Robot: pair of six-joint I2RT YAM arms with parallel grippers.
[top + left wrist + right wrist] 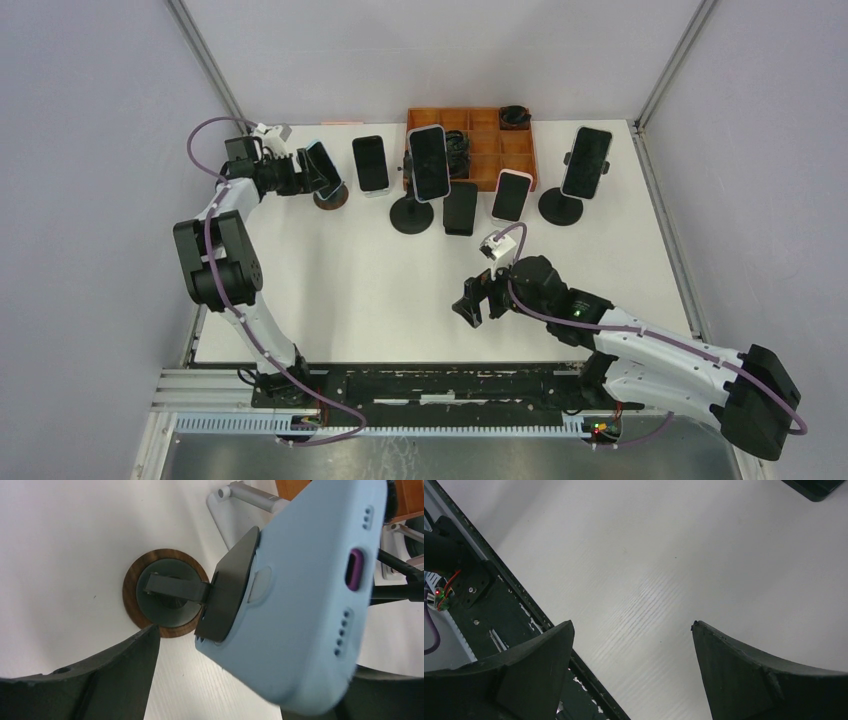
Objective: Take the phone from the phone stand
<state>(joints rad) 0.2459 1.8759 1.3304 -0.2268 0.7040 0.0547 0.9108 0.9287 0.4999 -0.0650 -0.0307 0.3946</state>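
R jaws wide over white table (380,280), L jaws apart astride blue phone (300,605) on stand (162,607), grey walls (90,120)

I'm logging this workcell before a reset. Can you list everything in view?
blue-cased phone: one, light blue, on the far-left stand
wood-based stand: one, wood-rimmed, far left
other phones: five, dark screens, along the far edge
black round stands: two, black, far centre and far right
tray: one, orange, far centre, dark items inside
table: one, white
left gripper: one, black, open around the blue-cased phone
right gripper: one, black, open over bare table
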